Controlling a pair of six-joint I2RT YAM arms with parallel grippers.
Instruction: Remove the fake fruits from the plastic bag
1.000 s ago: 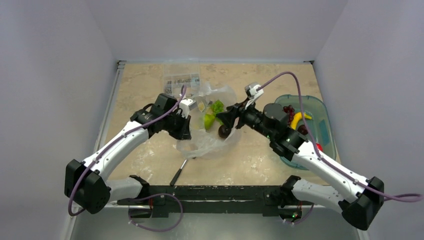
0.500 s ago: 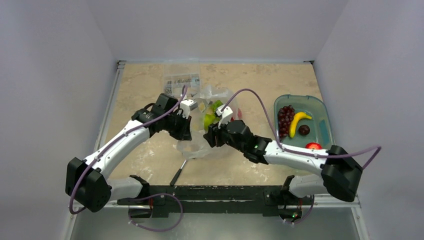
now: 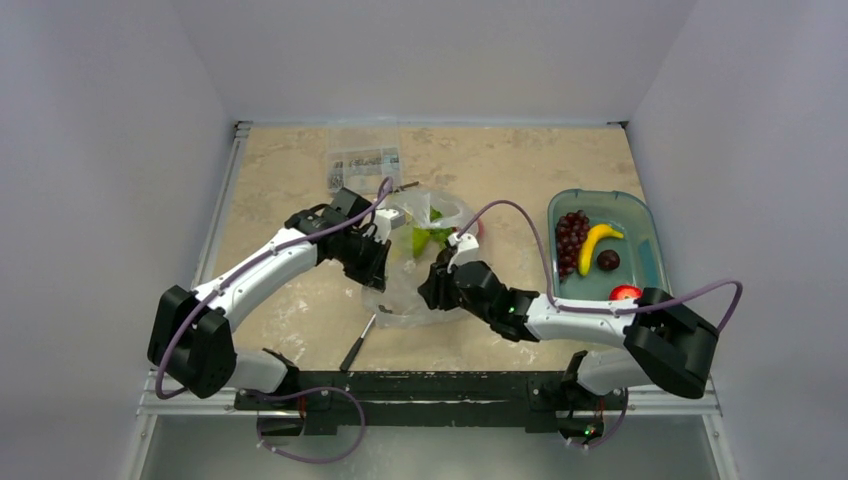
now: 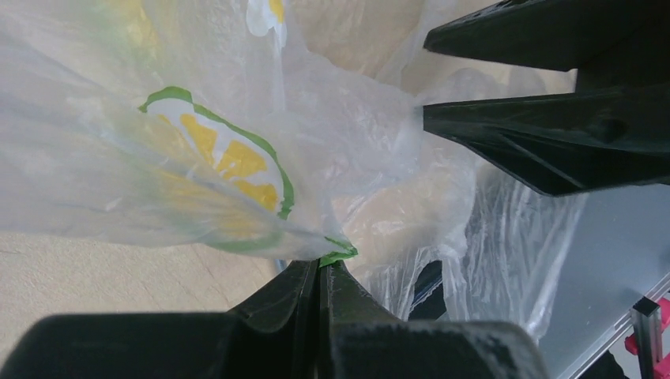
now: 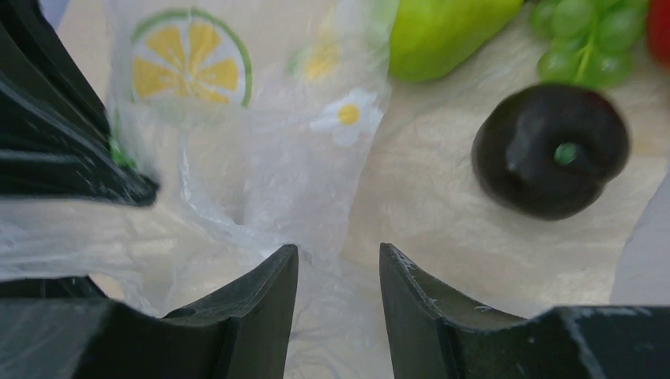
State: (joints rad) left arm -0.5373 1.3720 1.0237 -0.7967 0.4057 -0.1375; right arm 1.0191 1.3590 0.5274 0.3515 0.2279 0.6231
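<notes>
- Two grippers at bag [image 3: 408,300]: left gripper [image 4: 320,272] pinches film; right gripper [image 5: 338,262] spread, film before plum [image 5: 545,150].
- Tub [image 3: 641,216], parts box [image 3: 363,165], tool [image 3: 357,345] on marbled table [image 3: 290,170]; grey walls [image 3: 100,100].

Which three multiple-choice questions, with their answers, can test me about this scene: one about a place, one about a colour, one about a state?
1. Where does the banana lie?
A) in the teal bin
B) in a red bowl
C) on a white plate

2. What colour is the plum in the right wrist view?
A) yellow
B) almost black
C) white

3. In what state is the left end effector?
A) wide open
B) shut on a spoon
C) shut on the plastic bag

Answers:
1 A: the banana rests inside the bin beside the dark grapes.
2 B: its skin is very dark, with a small green stem spot.
3 C: a fold of the bag is pinched where the end effector closes.
</notes>
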